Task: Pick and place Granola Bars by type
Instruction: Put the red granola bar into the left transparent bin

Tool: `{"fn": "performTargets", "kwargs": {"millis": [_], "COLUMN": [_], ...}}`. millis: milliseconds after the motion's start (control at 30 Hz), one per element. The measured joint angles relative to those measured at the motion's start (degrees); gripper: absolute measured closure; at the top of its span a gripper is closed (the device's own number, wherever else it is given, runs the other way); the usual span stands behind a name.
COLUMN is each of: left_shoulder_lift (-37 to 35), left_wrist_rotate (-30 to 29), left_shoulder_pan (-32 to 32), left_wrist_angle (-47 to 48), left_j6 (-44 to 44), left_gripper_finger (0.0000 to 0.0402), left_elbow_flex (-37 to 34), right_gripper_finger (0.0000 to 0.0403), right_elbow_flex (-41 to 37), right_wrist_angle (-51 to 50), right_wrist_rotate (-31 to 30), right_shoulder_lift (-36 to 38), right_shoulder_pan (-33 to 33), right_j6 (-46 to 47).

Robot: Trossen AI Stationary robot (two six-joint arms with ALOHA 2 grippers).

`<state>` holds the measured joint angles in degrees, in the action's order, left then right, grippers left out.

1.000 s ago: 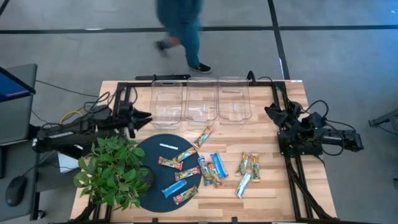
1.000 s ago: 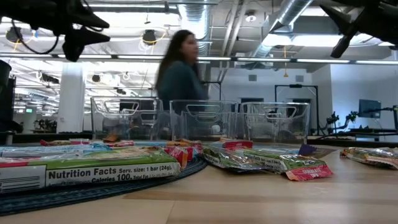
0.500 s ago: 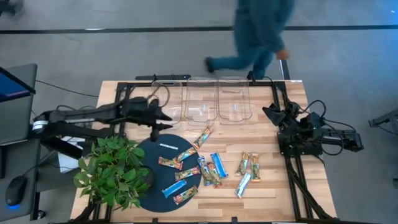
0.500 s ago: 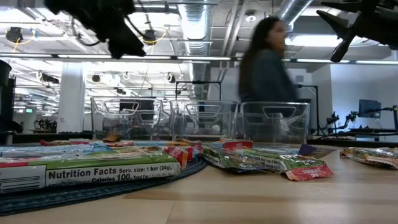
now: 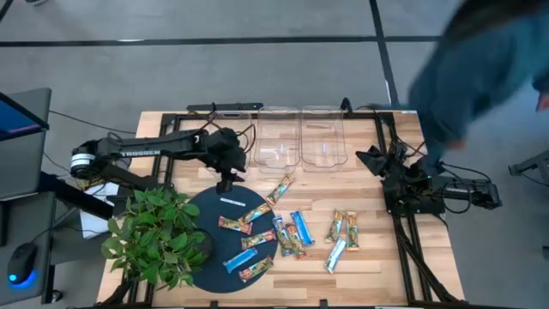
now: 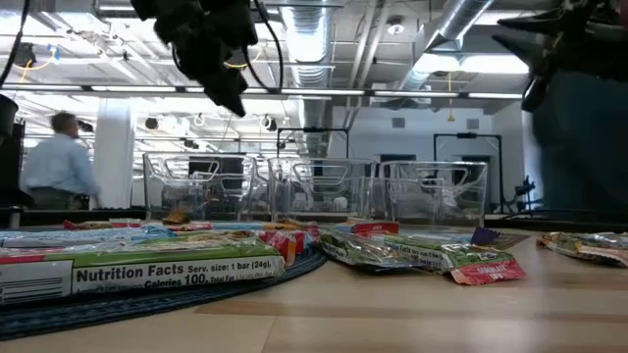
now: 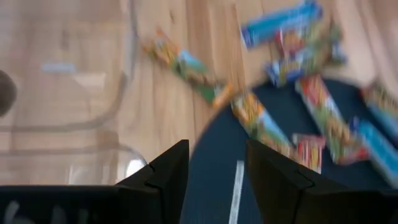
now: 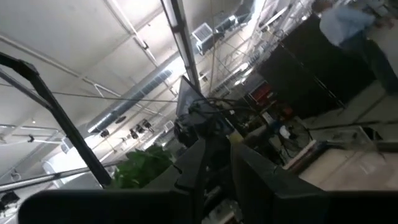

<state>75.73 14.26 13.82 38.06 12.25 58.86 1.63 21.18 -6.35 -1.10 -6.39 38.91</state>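
Granola Bars all lie loose beside and on the dark round mat; none are sorted yet. My left gripper hovers above the mat's far edge, fingers parted, holding nothing. My right gripper waits well off the mat.

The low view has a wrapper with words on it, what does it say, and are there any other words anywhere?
"Nutrition Facts Serv. size: 1 bar (24g)" on the nearest granola bar wrapper.
"Calories 100, Total Fat" below it, partly cut off.
"TROSSEN" on the left arm, only barely readable.
Other bar wrappers: print too blurred to read.
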Motion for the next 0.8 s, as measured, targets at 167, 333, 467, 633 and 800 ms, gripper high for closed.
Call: {"fn": "performTargets", "kwargs": {"millis": [167,333,467,633,800], "left_shoulder_lift": [1.4,0.4,-0.5,-2.0,-3.4], "left_wrist_rotate": [-1.1,-1.0,-1.0,-0.9,0.9], "left_shoulder_pan": [0.6,1.8,2.2,2.4,1.0], "left_wrist_angle": [7.0,8.1,8.0,7.8,7.6], "left_j6": [1.2,-0.6,-1.9,-4.8,-7.4], "left_gripper_finger": [0.0249,0.0249,0.0249,0.0249,0.0249], "left_elbow_flex": [0.1,0.1,0.1,0.1,0.1], "right_gripper_finger": [0.0332,0.0332,0.0332,0.0332,0.0332], "right_elbow_flex": [0.0,0.4,4.7,12.6,20.4], "right_wrist_angle": [-4.0,0.1,0.2,-1.5,-6.0], "right_wrist_rotate": [3.1,1.5,-0.4,-0.5,0.2], "right_shoulder_lift": [-1.8,-8.6,-15.9,-26.5,-36.2], "right_shoulder_pan": [1.9,6.3,9.2,11.3,12.1], "right_j6": [2.1,-0.8,-6.0,-12.4,-16.1]}}
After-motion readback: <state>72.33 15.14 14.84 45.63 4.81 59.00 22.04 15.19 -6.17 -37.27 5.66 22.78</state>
